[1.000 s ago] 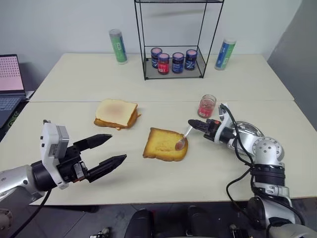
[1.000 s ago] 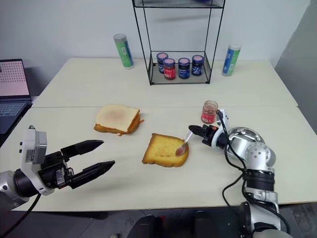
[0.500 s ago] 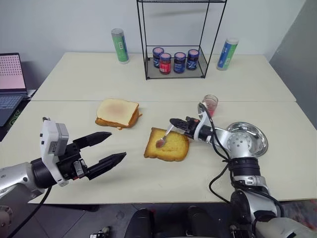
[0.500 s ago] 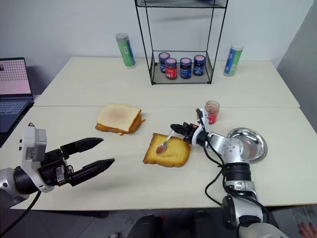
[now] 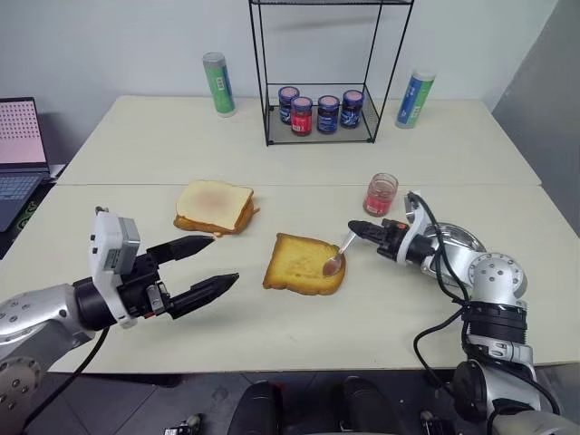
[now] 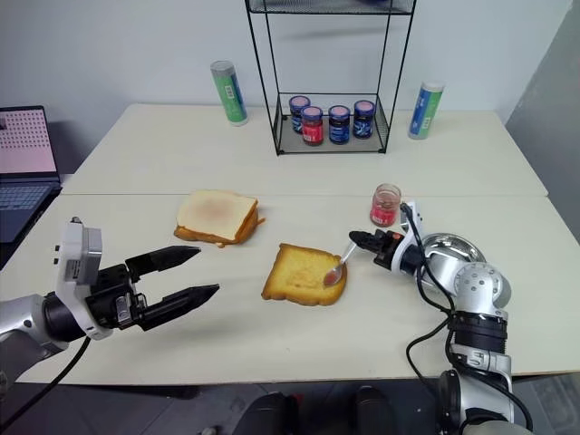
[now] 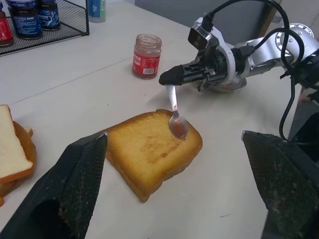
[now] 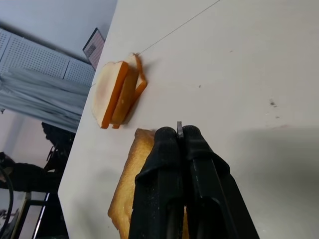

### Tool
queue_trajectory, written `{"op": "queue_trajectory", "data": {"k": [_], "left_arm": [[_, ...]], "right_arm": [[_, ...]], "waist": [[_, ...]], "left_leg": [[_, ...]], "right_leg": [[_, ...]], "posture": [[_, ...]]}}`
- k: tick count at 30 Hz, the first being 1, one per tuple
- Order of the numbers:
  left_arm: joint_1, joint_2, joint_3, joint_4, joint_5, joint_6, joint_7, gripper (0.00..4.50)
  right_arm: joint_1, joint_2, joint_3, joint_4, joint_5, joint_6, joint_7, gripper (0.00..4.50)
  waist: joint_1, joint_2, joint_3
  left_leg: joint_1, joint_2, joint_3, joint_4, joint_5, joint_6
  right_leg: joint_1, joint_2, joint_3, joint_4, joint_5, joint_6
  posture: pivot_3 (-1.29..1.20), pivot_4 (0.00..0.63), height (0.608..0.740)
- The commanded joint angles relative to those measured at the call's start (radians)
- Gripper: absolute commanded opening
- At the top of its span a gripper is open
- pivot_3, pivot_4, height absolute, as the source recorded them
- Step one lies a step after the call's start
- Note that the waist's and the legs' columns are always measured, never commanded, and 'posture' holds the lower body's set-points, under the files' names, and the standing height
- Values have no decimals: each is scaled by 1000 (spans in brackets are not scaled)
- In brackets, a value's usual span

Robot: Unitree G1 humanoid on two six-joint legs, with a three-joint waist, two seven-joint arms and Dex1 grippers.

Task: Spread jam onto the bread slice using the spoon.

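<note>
The golden bread slice (image 5: 302, 264) lies flat on the table in front of me. My right gripper (image 5: 355, 227) is shut on the handle of the small silver spoon (image 5: 336, 256), whose jam-smeared bowl rests on the slice's right part (image 7: 178, 125). The open jam jar (image 5: 379, 194) stands just behind that gripper. Left of the slice, my left gripper (image 5: 224, 262) hangs open and holds nothing, its fingers (image 7: 75, 189) pointing toward the bread.
A stack of paler slices (image 5: 213, 207) lies at the left rear. A wire rack (image 5: 319, 113) holds several dark jars with coloured lids. Two tubes (image 5: 216, 83) (image 5: 412, 97) flank it. A steel dish (image 5: 458, 239) sits behind my right arm. A laptop (image 5: 20, 154) is far left.
My right gripper swept the spoon left across the slice, then back right; the bowl now sits near the right edge as it did a second ago. The left gripper has just begun to move slightly right and toward the back.
</note>
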Motion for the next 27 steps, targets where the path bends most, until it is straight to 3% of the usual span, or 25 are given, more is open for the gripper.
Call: {"op": "queue_trajectory", "data": {"k": [1, 4, 9, 14, 22, 27], "left_arm": [[-72, 8, -48, 23, 23, -27, -13, 4500], [-128, 4, -91, 38, 35, -29, -22, 4500], [-402, -18, -299, 113, 106, -44, -62, 4500], [-664, -160, -565, 277, 284, -148, -168, 4500], [-752, -291, -735, 455, 466, -337, -334, 4500], [-762, -339, -748, 508, 511, -395, -371, 4500]], "right_arm": [[-45, 44, -97, -88, 138, 18, -112, 44], [-48, 65, -140, -128, 224, 17, -202, 44], [-22, 14, -238, -247, 332, -75, -368, 44], [111, -119, -368, -340, 376, -184, -442, 44], [373, -157, -453, -340, 385, -341, -414, 44], [449, -146, -447, -263, 371, -422, -342, 44]], "waist": [[-1, 0, 0], [-1, 0, 0], [10, -2, 2], [11, -2, 2], [10, -2, 2], [-1, -2, 3]], "left_leg": [[0, 0, 0, 0, 0, 0], [0, 0, 0, 0, 0, 0], [-1, -1, -1, 1, 0, 0], [-2, -2, 1, 0, 0, 0], [-2, -1, 2, 0, 0, 0], [-1, 0, 2, 0, 0, 0]], "right_leg": [[0, 0, 0, 0, 0, 0], [0, 1, 0, 0, 0, 0], [0, 5, 0, 0, -1, 2], [1, 4, 1, -5, 1, 6], [0, 6, 3, -5, 1, 5], [1, 6, 3, -3, -1, 9]], "posture": [[0, 150, 740], [0, 150, 740], [0, 150, 740], [0, 150, 740], [0, 150, 740], [0, 150, 740]]}}
